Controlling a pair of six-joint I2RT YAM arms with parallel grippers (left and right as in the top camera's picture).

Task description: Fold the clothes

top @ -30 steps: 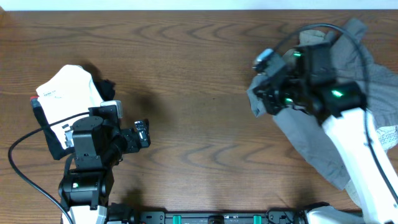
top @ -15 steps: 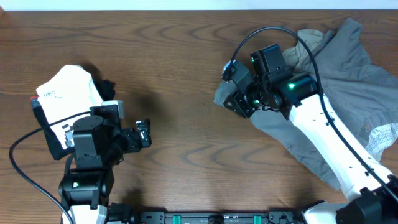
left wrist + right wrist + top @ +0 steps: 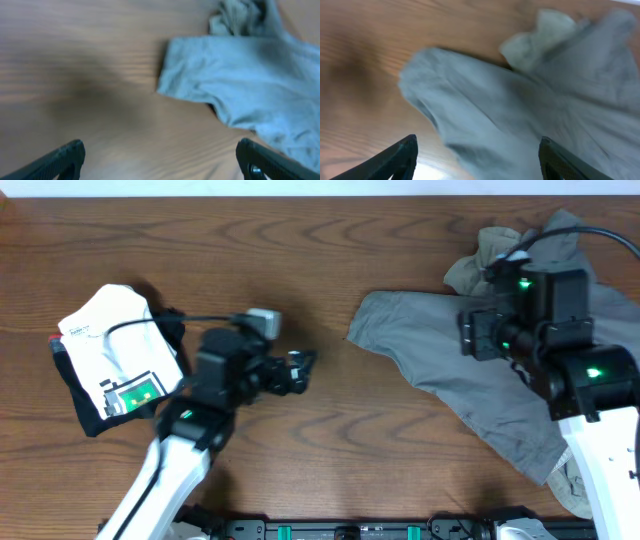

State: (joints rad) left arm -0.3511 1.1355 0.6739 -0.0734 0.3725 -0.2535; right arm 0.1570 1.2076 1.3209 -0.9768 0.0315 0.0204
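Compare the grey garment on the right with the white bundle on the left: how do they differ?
The grey garment lies spread and rumpled across the right side; the white bundle is a compact packet at the left. The grey garment is plain, while the white bundle bears a printed label and sits on dark cloth. Both rest on the wooden table.

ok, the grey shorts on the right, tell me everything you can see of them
The grey shorts are soft, wrinkled khaki-grey cotton-looking cloth, unfolded, lying on the wooden table. One leg spreads flat toward the centre; the far part is bunched. The right gripper hovers open above, gripping nothing.
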